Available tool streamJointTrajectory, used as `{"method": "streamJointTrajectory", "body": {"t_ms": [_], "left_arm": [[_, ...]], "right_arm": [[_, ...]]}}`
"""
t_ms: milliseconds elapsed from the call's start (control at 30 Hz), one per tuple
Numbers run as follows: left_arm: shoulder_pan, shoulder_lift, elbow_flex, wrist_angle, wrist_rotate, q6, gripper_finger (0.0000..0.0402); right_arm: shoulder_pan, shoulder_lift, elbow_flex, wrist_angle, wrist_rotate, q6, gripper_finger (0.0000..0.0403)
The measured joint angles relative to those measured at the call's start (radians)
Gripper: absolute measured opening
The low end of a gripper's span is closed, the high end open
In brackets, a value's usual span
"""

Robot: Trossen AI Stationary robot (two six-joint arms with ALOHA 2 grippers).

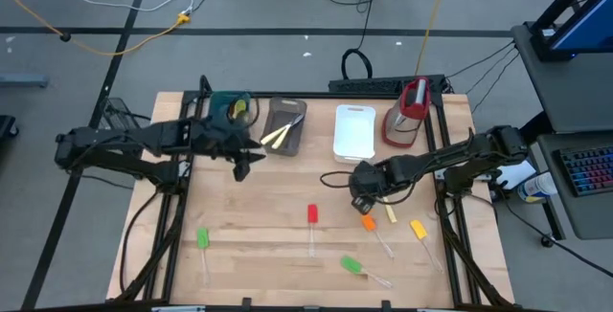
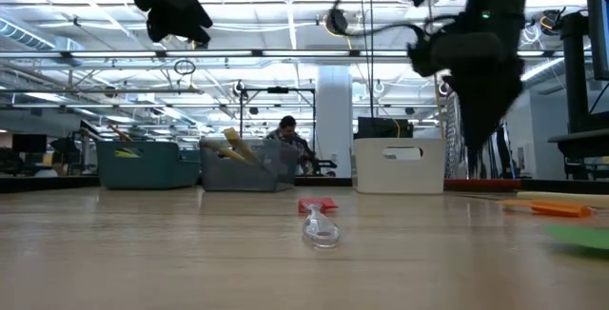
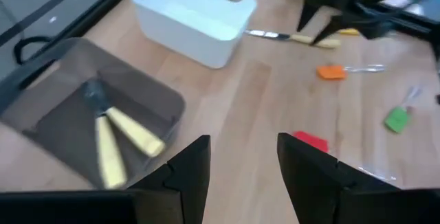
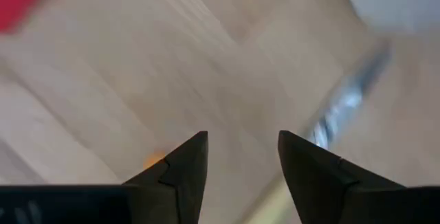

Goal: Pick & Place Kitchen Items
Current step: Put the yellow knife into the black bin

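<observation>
My left gripper (image 1: 244, 166) is open and empty, above the table just in front of the grey tub (image 1: 285, 125), which holds two pale-handled knives (image 3: 120, 138). My right gripper (image 1: 362, 200) is open and empty, above the table near a pale-handled knife (image 4: 342, 108) that lies flat beside it. Clear-handled spatulas lie flat on the wood: a red one (image 1: 312, 214), an orange one (image 1: 369, 223), a yellow one (image 1: 418, 228) and two green ones (image 1: 202, 238) (image 1: 351, 265). The left wrist view also shows the knife (image 3: 289, 37), the orange spatula (image 3: 331, 72) and the red one (image 3: 311, 141).
A teal tub (image 1: 230, 109) holding utensils, the grey tub, a white tub (image 1: 354, 132) and a red-and-clear jug (image 1: 407, 113) stand along the far edge. Bare wood lies at the middle and left front of the table. A person (image 2: 285, 137) shows in the room behind.
</observation>
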Motion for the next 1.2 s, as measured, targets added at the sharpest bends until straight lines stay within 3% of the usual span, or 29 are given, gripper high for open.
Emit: {"method": "streamJointTrajectory", "body": {"t_ms": [133,300,667,1200], "left_arm": [[-0.047,-0.008,-0.103,0.163,0.0,0.0,0.0172],[-0.086,0.009,-0.164,0.284,0.0,0.0,0.0173],[-0.096,0.009,-0.171,0.365,-0.001,0.006,0.0173],[-0.096,0.009,-0.171,0.366,-0.051,0.004,0.0172]], "right_arm": [[0.007,0.002,-0.004,-0.153,-0.021,0.126,0.0161],[0.006,0.003,-0.062,-0.145,-0.02,0.184,0.016],[-0.014,-0.001,-0.243,0.099,-0.041,0.191,0.0147],[-0.014,-0.012,-0.262,0.113,-0.025,0.153,0.01]]}}
